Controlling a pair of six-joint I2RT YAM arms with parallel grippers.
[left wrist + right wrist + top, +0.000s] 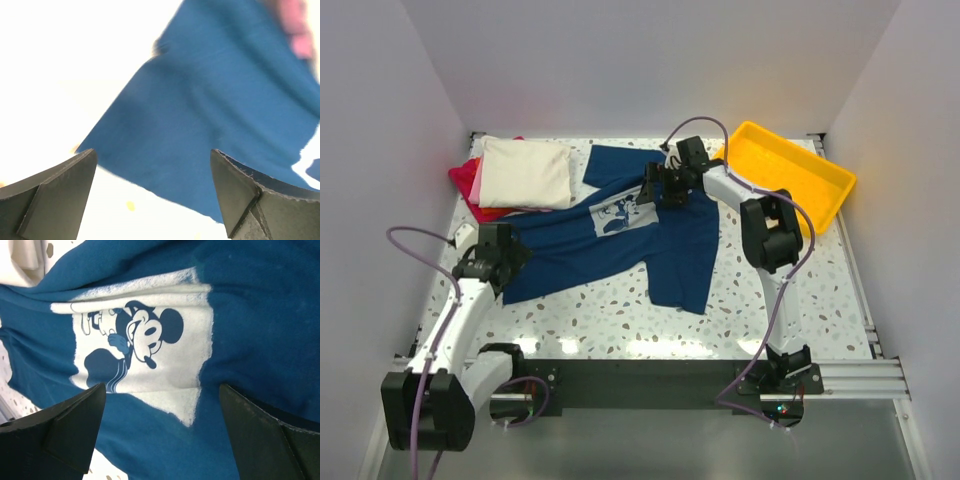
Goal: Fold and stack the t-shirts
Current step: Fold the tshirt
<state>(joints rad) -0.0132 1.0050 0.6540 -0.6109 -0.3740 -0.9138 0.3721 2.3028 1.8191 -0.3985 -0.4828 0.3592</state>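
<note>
Left gripper (152, 155) and right gripper (162, 387) hang wide open, empty, above navy t-shirt (250, 315).

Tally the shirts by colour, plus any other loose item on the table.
navy shirt: 1
cream shirt: 1
pink shirt: 1
red shirt: 1
yellow tray: 1
Total: 5
</note>
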